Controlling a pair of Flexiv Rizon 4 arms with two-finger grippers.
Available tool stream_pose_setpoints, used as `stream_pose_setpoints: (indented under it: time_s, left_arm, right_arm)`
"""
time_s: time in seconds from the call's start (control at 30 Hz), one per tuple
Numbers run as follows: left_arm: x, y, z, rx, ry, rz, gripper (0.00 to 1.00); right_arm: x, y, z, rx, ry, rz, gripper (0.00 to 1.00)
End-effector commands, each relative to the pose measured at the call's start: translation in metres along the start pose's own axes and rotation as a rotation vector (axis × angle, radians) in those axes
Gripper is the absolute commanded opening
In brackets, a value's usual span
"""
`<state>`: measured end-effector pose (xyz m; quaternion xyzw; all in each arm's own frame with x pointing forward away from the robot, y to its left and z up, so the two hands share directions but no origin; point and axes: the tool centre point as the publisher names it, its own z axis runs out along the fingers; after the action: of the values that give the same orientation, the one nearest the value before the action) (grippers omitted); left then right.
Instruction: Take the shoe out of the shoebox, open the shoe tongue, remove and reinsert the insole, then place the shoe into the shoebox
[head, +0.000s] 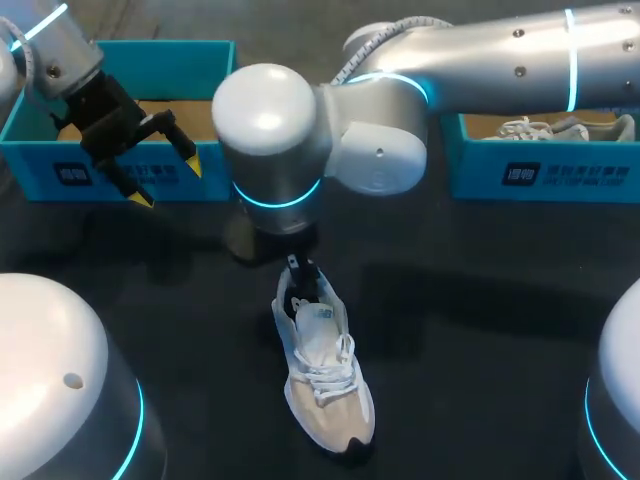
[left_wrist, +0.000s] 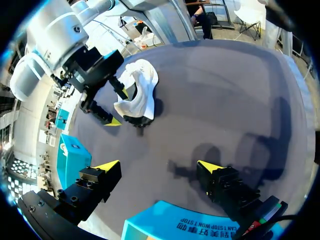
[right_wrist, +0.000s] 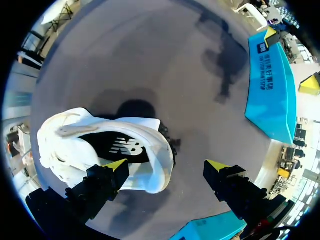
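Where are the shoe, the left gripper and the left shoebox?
shoe (head: 325, 378): head view, on its laces.
left gripper (head: 167, 182): head view, midway between its yellow tips.
left shoebox (head: 30, 160): head view, on its front wall.

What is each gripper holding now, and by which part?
Nothing is held. The right gripper hangs open at the heel of the shoe; the left gripper is open and empty.

We see the cream-white shoe (head: 325, 385) standing upright on its sole mid-table, white laces up, dark lining showing at its opening, toe towards us. At the far edge sit two open teal boxes, well apart: the left shoebox (head: 130, 172) and the right shoebox (head: 545, 178), which holds a second shoe (head: 560, 128).
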<state>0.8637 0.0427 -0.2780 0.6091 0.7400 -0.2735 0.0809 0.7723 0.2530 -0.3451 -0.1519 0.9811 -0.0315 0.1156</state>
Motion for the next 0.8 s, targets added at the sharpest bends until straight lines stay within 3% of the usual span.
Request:
stream_pose_setpoints:
  time_s: [0.03,0.6,0.8]
  left_arm:
    - [0.0,-0.001,0.0,-0.003,0.002,0.0,1.0]
    - [0.0,-0.001,0.0,-0.003,0.002,0.0,1.0]
    - [0.0,-0.001,0.0,-0.003,0.002,0.0,1.0]
  right_arm:
    - [-0.007,-0.001,0.018,-0.029,0.019,-0.002,1.0]
    - [-0.012,-0.002,0.046,-0.036,0.08,-0.016,1.0]
    - [-0.011,-0.002,0.049,-0.037,0.091,-0.024,0.84]
